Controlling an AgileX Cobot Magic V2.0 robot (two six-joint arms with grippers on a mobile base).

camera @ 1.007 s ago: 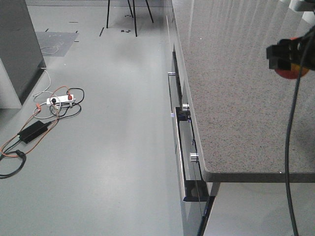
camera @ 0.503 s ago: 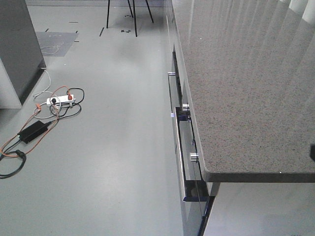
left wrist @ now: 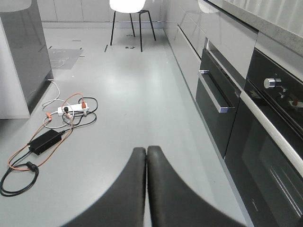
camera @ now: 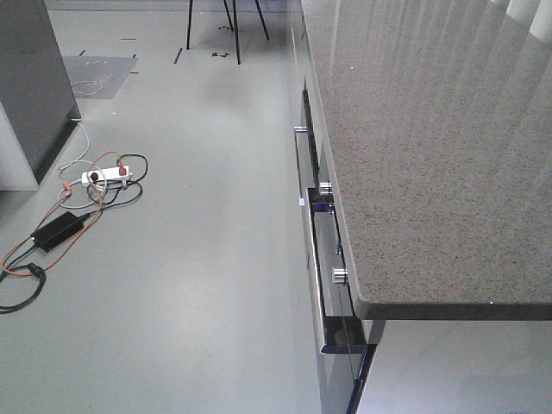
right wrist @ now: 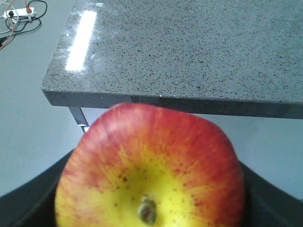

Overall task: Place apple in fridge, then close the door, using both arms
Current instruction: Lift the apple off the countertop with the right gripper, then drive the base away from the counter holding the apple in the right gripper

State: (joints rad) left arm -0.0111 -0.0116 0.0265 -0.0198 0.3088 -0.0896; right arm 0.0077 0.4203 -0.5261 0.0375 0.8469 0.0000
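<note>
The apple (right wrist: 151,165), red with a yellow patch round its stem end, fills the lower half of the right wrist view. My right gripper (right wrist: 149,194) is shut on it, with a black finger (right wrist: 28,203) showing on either side. It hangs in front of the corner of the speckled counter (right wrist: 189,52). My left gripper (left wrist: 147,151) is shut with nothing in it and points over the grey floor. The dark grey fridge (camera: 30,78) stands at the far left, also in the left wrist view (left wrist: 26,52); its inside and the door's position do not show. Neither arm appears in the front view.
The speckled counter (camera: 431,155) takes up the right side, with dark oven fronts, a bar handle (left wrist: 215,92) and knobs (camera: 339,276) below it. A power strip (camera: 105,176), a black adapter (camera: 56,229) and cables lie on the floor at left. A white chair (left wrist: 128,5) stands at the back.
About two seconds ago my right gripper with the apple showed at the front view's upper right. It moved down past the counter's edge and has left that view.
</note>
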